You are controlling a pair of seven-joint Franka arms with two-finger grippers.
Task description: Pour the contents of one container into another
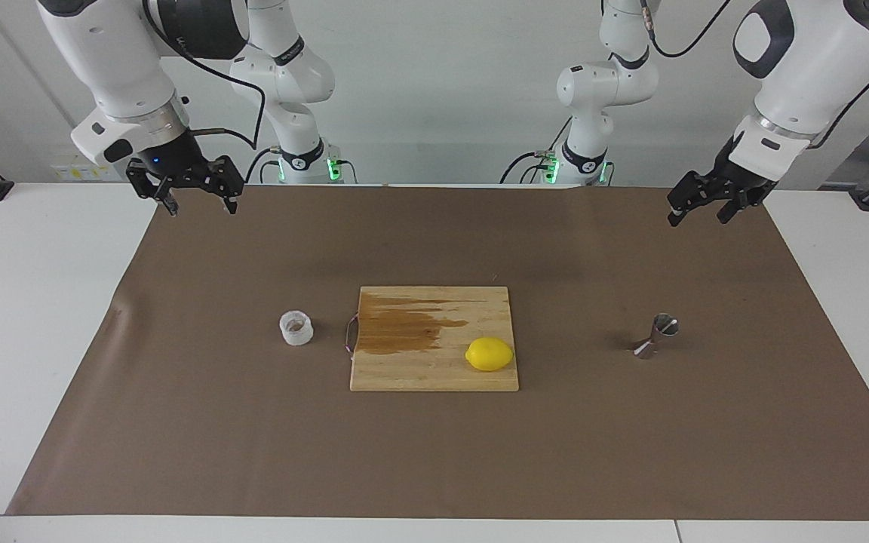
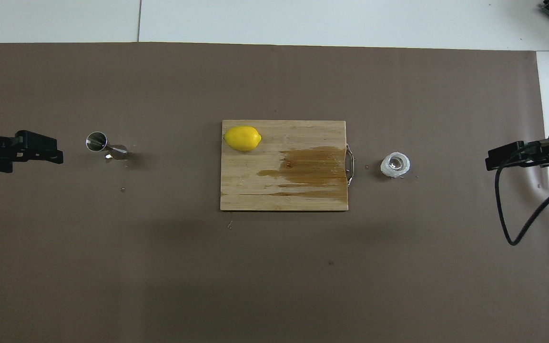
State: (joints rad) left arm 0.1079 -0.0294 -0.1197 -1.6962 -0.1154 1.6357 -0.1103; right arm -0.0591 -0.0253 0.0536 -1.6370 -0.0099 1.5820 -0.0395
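White table under a plain matte brown mat. Pale wooden cutting board, light grain, streaked with a darker brown wet stain; thin metal handle at one edge. Bright yellow lemon. Translucent white ribbed cup, brownish inside. Shiny silver steel jigger, mirror-like. Glossy white arms with black joints, green lights at the bases. Black left end effector and black right end effector.
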